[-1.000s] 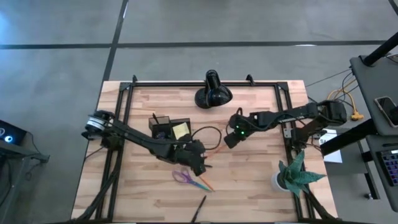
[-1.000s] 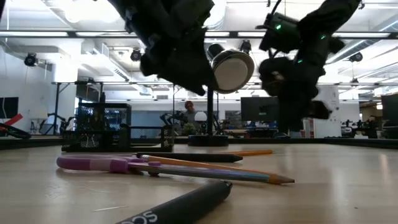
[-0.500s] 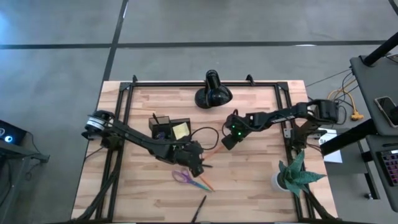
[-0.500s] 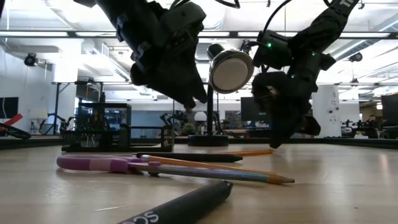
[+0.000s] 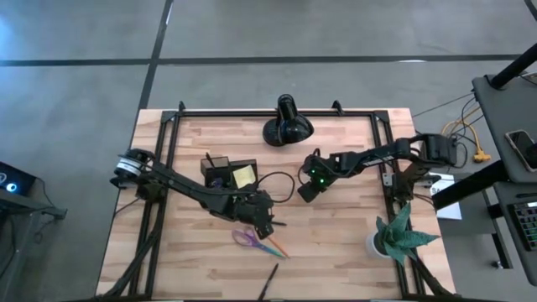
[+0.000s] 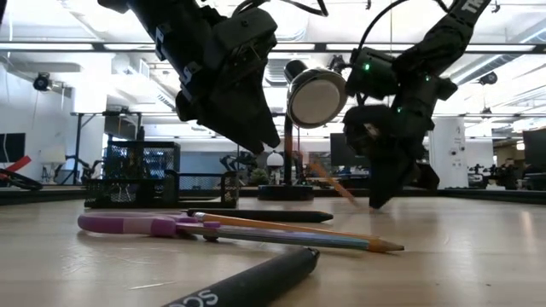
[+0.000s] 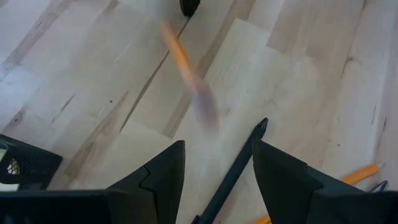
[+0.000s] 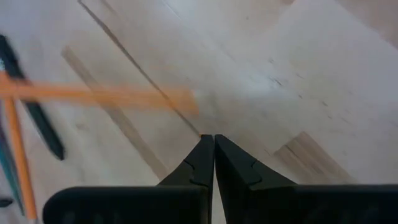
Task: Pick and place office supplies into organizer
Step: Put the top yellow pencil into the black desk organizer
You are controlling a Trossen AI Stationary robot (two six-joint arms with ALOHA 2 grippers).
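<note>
1. The thin orange pencil [image 6: 328, 182] sits just right of centre in the low view. It is tilted, with its upper end toward the left and its lower end down by the right gripper [image 8: 213, 135]. No finger holds it.
2. The right gripper's fingers are pressed together on nothing. In its wrist view the pencil lies across the upper left, just beyond the fingertips.
3. Risk: the pencil looks loose and unsettled. It could roll or skid across the table [image 5: 352, 226] and end up farther from the organizer [image 5: 220, 174]. A closed gripper nudging it rather than clamping it would cause that.
4. A black pen [image 7: 239, 168] lies on the wood at lower centre of the left wrist view, between the spread, empty fingers of the left gripper [image 7: 219, 146].
5. Risk: coming down off-line could push the pen away, or tangle it with the pencil nearby.
6. Pose: in the high view both arms reach in toward mid-frame, the left from the left edge and the right from the right. Both grippers tilt downward just above the table.
7. The organizer stands left of centre in the high view, with a yellow pad [image 5: 243, 176] in it — well apart from the purple-handled scissors [image 5: 246, 238] at lower centre.
</note>
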